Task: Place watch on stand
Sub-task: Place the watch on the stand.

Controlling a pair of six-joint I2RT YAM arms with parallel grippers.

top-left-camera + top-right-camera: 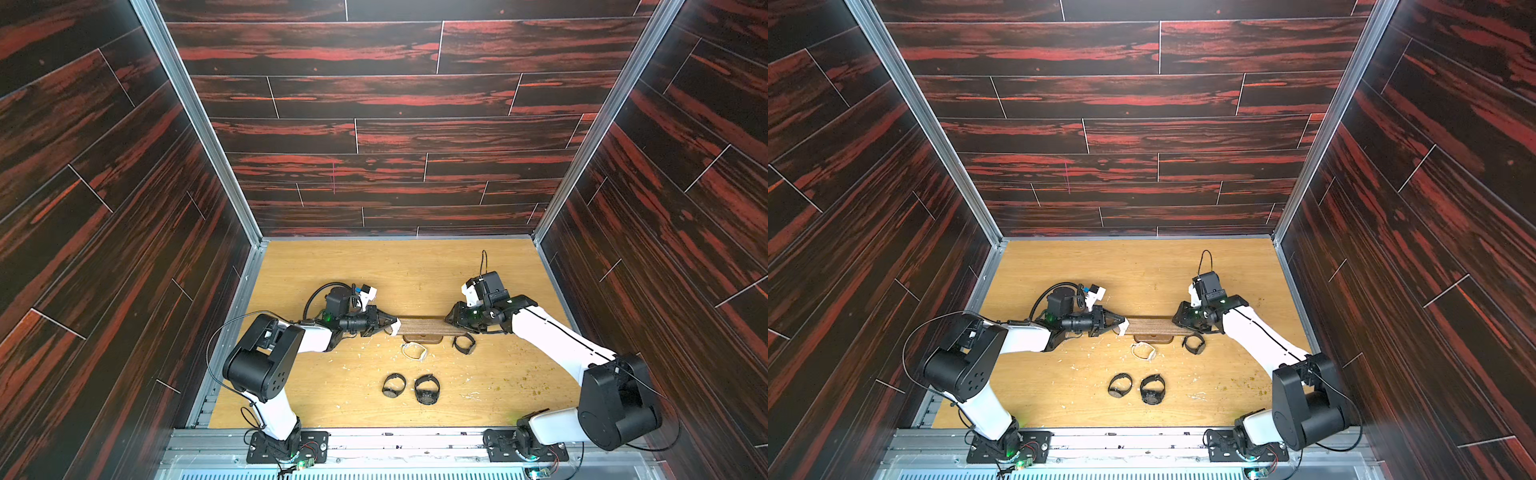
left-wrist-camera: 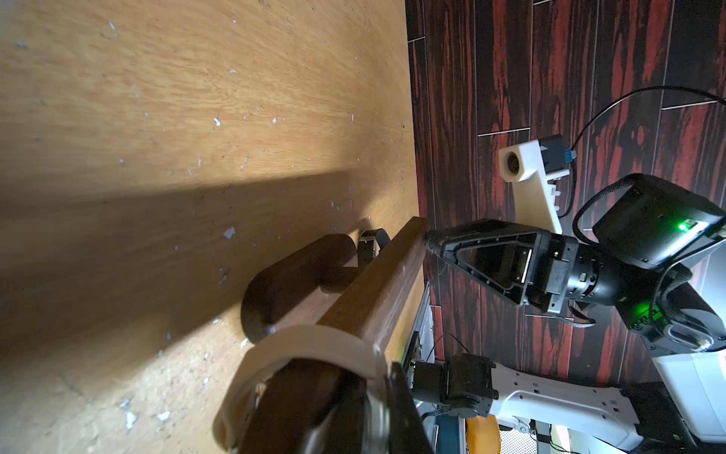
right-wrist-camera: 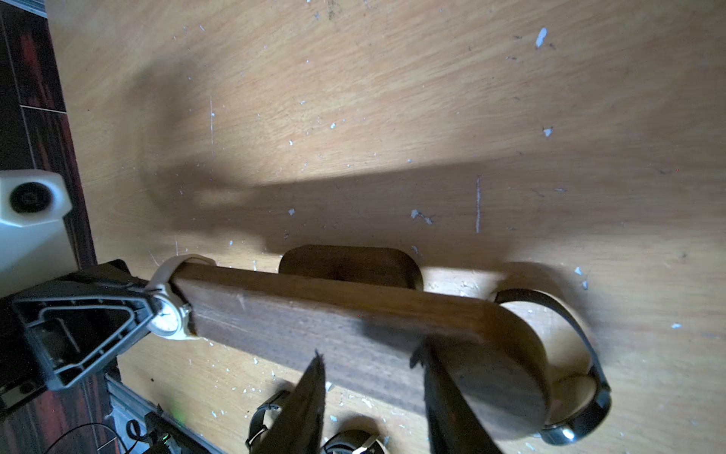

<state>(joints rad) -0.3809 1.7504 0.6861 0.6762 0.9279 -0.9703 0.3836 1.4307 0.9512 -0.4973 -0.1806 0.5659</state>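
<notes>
The stand [image 1: 428,326] [image 1: 1154,325], a long dark-brown bar on a small base, lies across the middle of the table. A cream watch [image 1: 394,326] [image 3: 169,314] is looped round the bar's left end, its strap [image 2: 314,346] encircling the wood. My left gripper [image 1: 390,324] [image 2: 353,401] is shut on this watch at its case. At the bar's right end my right gripper [image 1: 451,322] [image 3: 371,361] has its two fingers apart over the top face of the stand [image 3: 353,314]. Nothing is held between them.
A black watch [image 1: 464,344] [image 3: 581,353] lies on the table beside the bar's right end. A cream watch band [image 1: 414,351] lies in front of the base. Two more black watches [image 1: 393,385] [image 1: 427,389] lie nearer the front. Dark walls enclose the table.
</notes>
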